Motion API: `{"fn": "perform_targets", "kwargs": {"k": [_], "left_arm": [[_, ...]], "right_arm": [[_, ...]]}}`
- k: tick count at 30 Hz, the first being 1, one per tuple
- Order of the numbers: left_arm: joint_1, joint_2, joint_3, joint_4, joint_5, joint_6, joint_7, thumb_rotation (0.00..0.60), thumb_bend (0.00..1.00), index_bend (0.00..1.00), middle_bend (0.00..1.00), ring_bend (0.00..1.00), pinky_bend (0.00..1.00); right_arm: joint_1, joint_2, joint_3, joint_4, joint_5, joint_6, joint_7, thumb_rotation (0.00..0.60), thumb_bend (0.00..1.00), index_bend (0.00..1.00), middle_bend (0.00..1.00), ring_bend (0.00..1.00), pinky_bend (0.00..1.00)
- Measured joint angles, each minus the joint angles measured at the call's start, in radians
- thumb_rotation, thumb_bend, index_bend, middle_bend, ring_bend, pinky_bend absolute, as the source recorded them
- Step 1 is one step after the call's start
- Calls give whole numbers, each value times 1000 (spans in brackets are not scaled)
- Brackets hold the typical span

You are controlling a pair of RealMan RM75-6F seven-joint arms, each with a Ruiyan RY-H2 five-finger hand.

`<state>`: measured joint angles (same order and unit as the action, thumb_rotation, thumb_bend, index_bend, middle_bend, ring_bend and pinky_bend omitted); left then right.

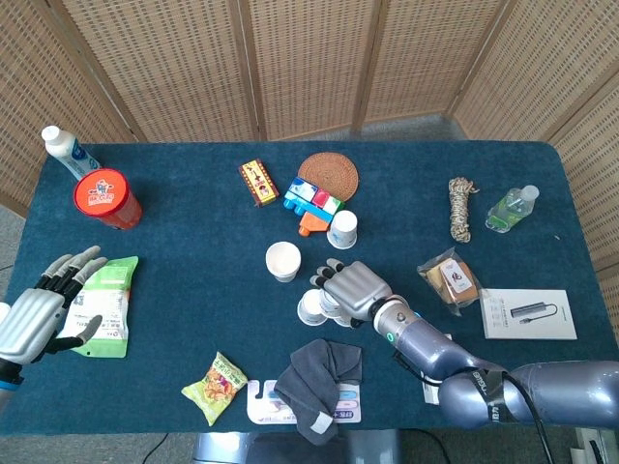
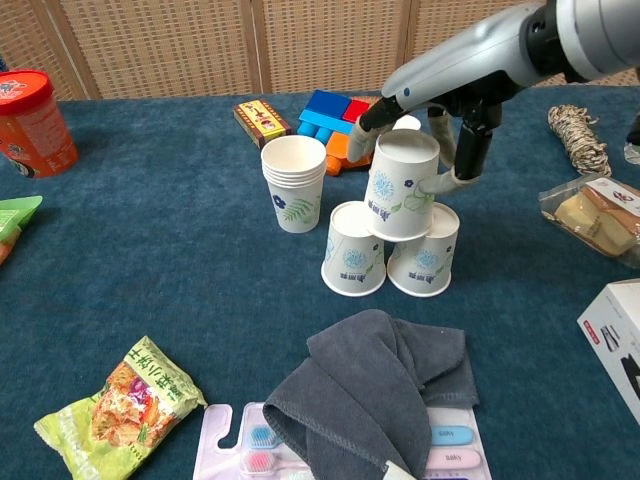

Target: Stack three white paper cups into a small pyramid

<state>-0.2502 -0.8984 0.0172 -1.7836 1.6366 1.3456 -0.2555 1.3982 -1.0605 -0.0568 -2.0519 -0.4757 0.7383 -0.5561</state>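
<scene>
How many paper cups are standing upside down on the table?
4: two side by side as a base, the left base cup and right base cup, the top cup on them, and one lone cup behind, near the blocks.

Seen from high above, the head view looks steeply down over the whole blue tabletop (image 1: 193, 251), edge to edge, with wicker screens (image 1: 290, 68) beyond its far edge. The chest view sits low at the near edge, close in, facing those screens. Both views share the paper cups (image 2: 400, 225) at mid-tabletop.
</scene>
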Motion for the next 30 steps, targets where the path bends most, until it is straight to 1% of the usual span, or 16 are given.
{"fn": "perform_targets", "kwargs": {"k": [5,9,12,19,24,30], "left_arm": [[3,3,1,-2,2,5,3,600,468,0,0,0,41],[4,5,3,-3,4,7,3,600,468,0,0,0,39],[4,7,5,-5,4,3,4,600,468,0,0,0,33],[2,9,4,-9,5,3,6,600,468,0,0,0,32],[0,16,4,-15,7,0,15,600,470,0,0,0,31],[2,27,0,-27,2,8,26,600,469,0,0,0,32]], "right_arm": [[11,10,-8,-5,12,0,-4,600,485,59,96,1,332],[15,17,-13,-6,16,2,-4,600,481,27,81,0,296],[16,23,-17,-6,15,1,-4,600,478,4,67,0,250],[10,45,-25,-8,3,6,1,600,480,0,63,0,183],[3,61,-40,-10,-3,9,-3,600,478,0,41,0,121],[-9,84,-54,-8,-7,5,-1,600,479,0,37,0,104]]}}
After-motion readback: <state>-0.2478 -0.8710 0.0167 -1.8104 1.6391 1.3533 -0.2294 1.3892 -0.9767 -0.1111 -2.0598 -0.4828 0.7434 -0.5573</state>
